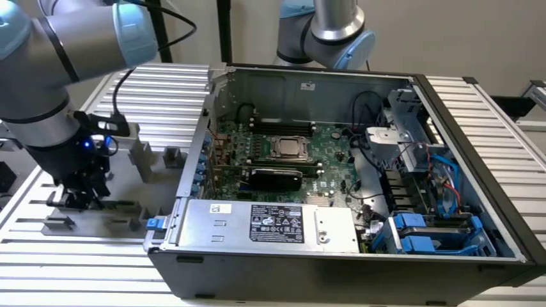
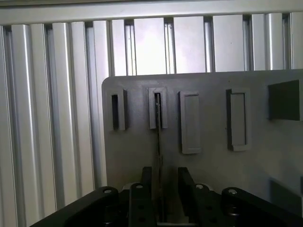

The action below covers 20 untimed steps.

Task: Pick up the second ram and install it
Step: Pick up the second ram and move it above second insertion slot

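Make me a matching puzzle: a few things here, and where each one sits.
1 claw
2 second ram
3 processor
4 power supply

A middle of the motherboard
B on edge in the grey fixture
C along the case wall nearest the exterior camera
D open, astride the ram

Pairs: 1-D, 2-B, 3-A, 4-C.

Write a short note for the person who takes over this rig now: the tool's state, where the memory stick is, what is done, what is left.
Tool: open, low over the grey plate, a finger on each side of the memory stick.
Memory stick: stands on edge in a holder on that plate, outside the computer case, to the exterior view's left of it.
Done: tool is in line with the stick.
Left: stick not yet gripped, lifted or fitted in the case.
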### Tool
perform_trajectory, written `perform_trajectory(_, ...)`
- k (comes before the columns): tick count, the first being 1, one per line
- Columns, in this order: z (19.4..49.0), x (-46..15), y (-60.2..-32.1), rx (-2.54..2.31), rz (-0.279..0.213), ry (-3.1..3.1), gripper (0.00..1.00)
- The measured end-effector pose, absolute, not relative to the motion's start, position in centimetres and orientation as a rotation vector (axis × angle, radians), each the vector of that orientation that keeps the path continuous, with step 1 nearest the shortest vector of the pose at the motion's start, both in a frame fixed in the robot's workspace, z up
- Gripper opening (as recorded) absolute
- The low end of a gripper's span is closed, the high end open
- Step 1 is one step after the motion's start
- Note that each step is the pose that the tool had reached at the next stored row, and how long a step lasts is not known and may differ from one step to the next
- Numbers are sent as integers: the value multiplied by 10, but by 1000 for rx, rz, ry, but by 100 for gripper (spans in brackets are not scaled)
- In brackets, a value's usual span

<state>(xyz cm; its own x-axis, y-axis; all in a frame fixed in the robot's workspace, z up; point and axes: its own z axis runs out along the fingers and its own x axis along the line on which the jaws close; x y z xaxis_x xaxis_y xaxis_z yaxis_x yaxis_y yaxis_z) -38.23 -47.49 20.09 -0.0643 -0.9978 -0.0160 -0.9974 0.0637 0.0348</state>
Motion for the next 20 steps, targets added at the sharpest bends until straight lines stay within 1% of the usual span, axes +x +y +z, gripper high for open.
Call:
perform_trajectory(12,197,-381,-472,2174,-52,-2245,100)
perform_trajectory(20,195,-381,-469,2177,-24,-2206,100)
